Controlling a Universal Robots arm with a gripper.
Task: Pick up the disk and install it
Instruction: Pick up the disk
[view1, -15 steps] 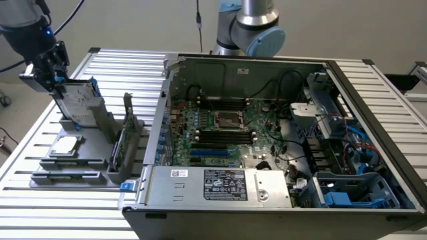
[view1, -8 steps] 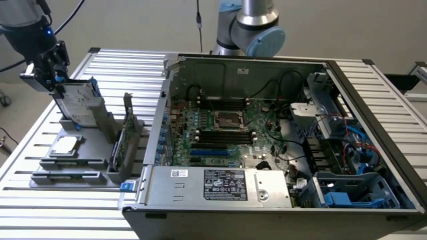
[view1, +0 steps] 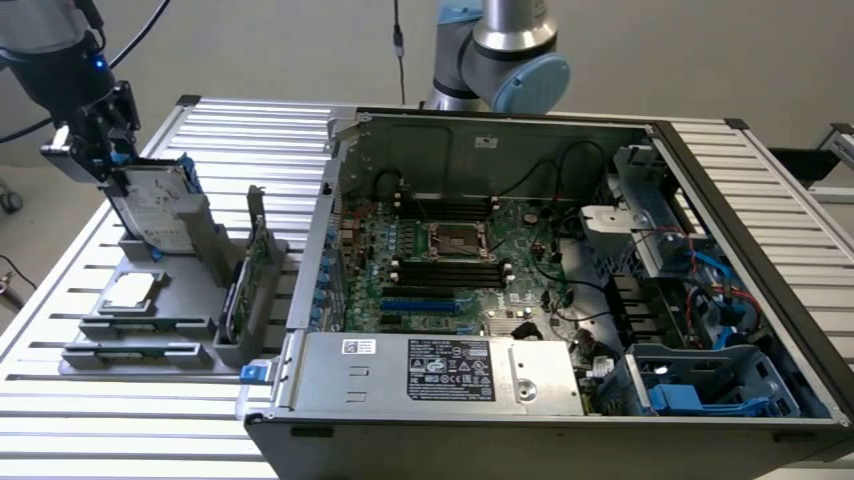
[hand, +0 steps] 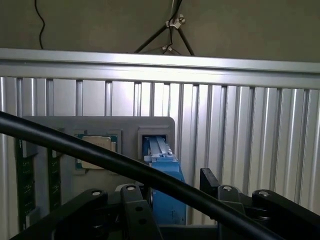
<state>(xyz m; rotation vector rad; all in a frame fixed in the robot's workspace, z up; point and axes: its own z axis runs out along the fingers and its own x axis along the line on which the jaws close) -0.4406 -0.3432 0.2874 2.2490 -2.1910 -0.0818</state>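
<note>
Black cable (hand: 100, 156) slung before the gripper (hand: 172, 200), spread wide astride the standing disk (hand: 161, 152) (blue-framed) in the grey holder (view1: 174, 300) near the worktop's (view1: 54, 330) edge, exterior view's left

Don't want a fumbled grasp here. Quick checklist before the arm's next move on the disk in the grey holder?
1. Jaws of the gripper open: ok.
2. The silver-grey rectangular metal disk stands upright in the grey plastic holder: ok.
3. Its bright blue plastic carrier sits between the fingers in the wrist view: ok.
4. Disk clamped: not ok, a gap shows beside the carrier.
5. The thick black cable clear of the fingers: cannot tell.
6. Free bay for the disk in the open black computer case: cannot tell.
</note>
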